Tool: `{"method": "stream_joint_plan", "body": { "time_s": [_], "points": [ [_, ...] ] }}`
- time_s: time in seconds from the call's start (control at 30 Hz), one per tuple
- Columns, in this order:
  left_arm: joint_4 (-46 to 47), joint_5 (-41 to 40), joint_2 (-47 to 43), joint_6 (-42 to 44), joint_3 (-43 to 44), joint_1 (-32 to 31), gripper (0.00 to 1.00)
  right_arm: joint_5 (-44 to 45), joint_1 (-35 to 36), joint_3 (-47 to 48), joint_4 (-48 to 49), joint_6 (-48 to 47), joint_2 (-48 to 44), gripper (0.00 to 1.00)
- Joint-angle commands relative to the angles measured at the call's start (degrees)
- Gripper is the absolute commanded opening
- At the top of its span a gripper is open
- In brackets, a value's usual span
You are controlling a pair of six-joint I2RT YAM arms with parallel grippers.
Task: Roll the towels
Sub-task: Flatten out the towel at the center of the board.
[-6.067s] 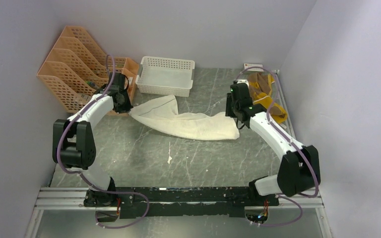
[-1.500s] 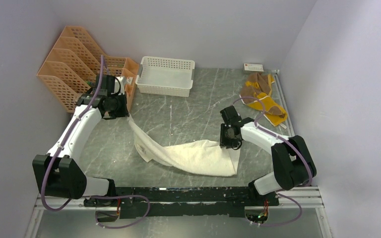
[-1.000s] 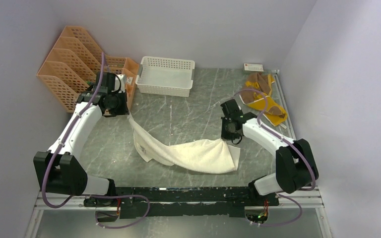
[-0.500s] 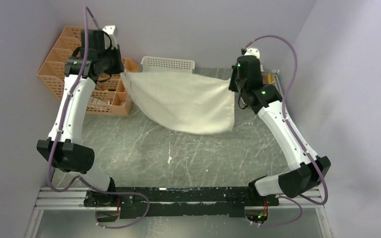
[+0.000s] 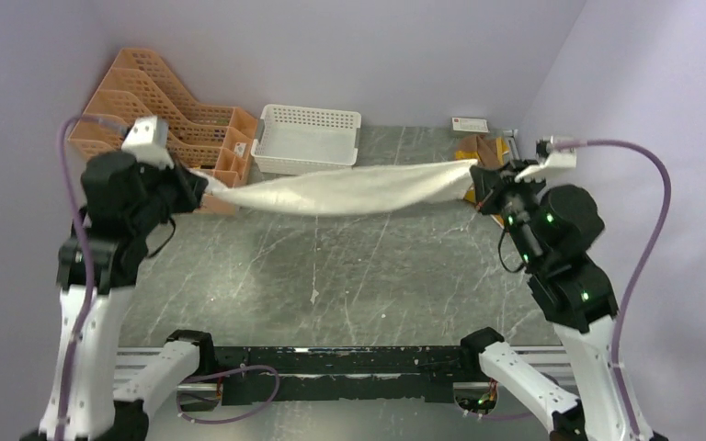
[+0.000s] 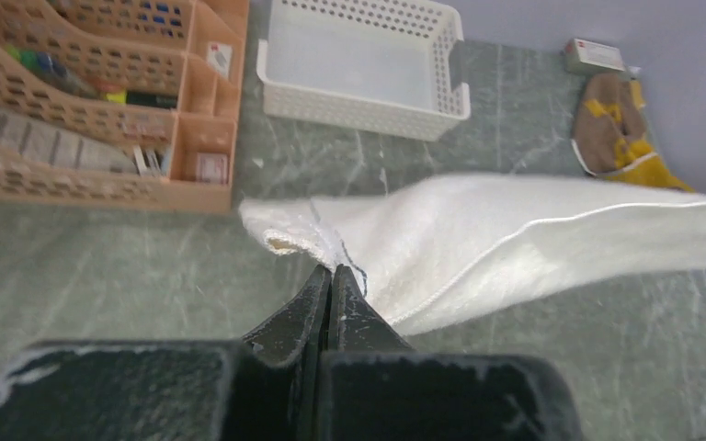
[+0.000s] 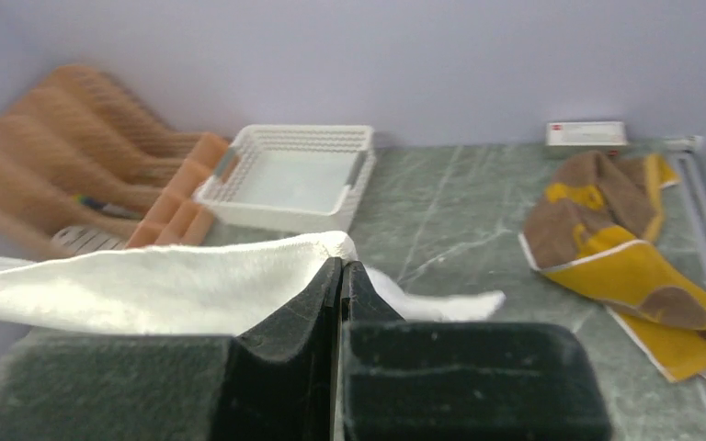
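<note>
Cream-white towel [image 5: 349,188] is held taut in mid-air over the table [image 5: 331,276], one end clamped in left gripper [image 5: 198,188], other in right gripper [image 5: 476,184]. Step judged: spreading prior to rolling. Next, it must be lowered flat w/o slack. Brown-and-yellow towel [image 7: 607,220] is left crumpled, far-right corner.

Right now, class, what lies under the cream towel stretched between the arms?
Only the grey table shows beneath; the cream towel hangs above it. From above, it covers a strip of table.
</note>
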Motion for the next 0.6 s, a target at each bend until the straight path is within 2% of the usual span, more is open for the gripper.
{"method": "stream_joint_plan", "body": {
  "time_s": [0.0, 0.1, 0.23, 0.4, 0.57],
  "points": [
    [-0.1, 3.5, -12.7, -7.9, -8.6, -0.2, 0.07, -14.3, -0.3, -4.5, 1.7, -0.2, -8.1, 0.0],
    [-5.7, 1.9, -17.8, -8.0, -7.8, -0.2, 0.07, -14.1, -0.7, -5.3, 1.2, -0.6, -12.5, 0.0],
    [-8.1, 4.8, -15.6, -6.6, -6.3, -0.1, 0.07, -12.2, -1.0, -5.1, -0.9, -2.2, -10.8, 0.0],
    [-4.0, 10.7, -5.0, -4.5, -12.6, -0.1, 0.07, -5.0, -1.0, -10.8, 1.1, 0.8, -5.2, 0.0],
    [7.9, 7.9, 5.3, -5.0, -19.8, -0.2, 0.07, 1.0, -1.1, -18.4, 7.0, 3.8, 7.6, 0.0]
  ]
}}
